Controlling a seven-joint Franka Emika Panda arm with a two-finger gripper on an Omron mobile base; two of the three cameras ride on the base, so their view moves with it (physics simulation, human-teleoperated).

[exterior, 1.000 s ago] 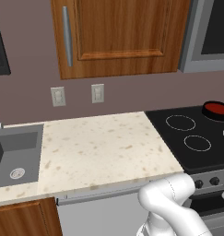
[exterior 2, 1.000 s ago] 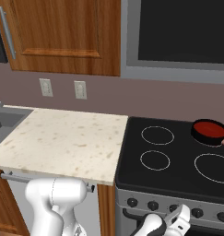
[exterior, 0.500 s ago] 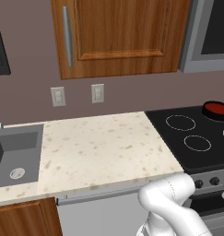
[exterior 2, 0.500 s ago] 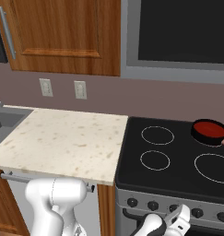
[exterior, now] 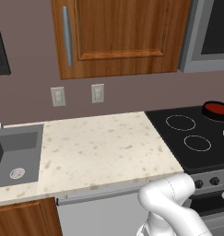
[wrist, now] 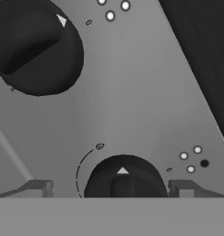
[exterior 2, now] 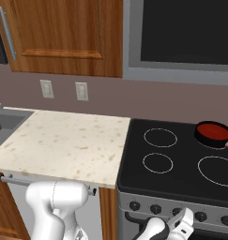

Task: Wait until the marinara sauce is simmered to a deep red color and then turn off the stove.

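Nothing is shifting between the earlier frames and this moment: arm, pan and both base views are matching what they were showing before.

Taking the stove (exterior 2: 176,164) as the landmark, the black glass cooktop with its 4 white burner rings is sitting to the right of a speckled beige counter (exterior 2: 64,140). On the stove's back right burner, a small shallow black pan (exterior 2: 213,135) is resting, and the marinara sauce (exterior 2: 213,130) is lying inside it as a flat red disc. From the left base view the same sauce (exterior: 216,108) is appearing at the far end of the cooktop, under the grey microwave (exterior: 208,34).

Along the stove's steel-grey front panel a row of dark round knobs is running. The gripper (exterior 2: 183,224) is hanging low in front of this panel, just below the knobs. In the hand view, its fingers are standing wide apart, one on each side of a dark knob (wrist: 123,177) with a white triangle marker, and whether they are touching it cannot be told. A second, larger-looking knob (wrist: 36,44) is sitting further along the panel.

To the left of the counter, well apart from the stove, a grey sink (exterior: 14,154) is sitting. Wooden cabinets (exterior: 118,34) are hanging above the counter.
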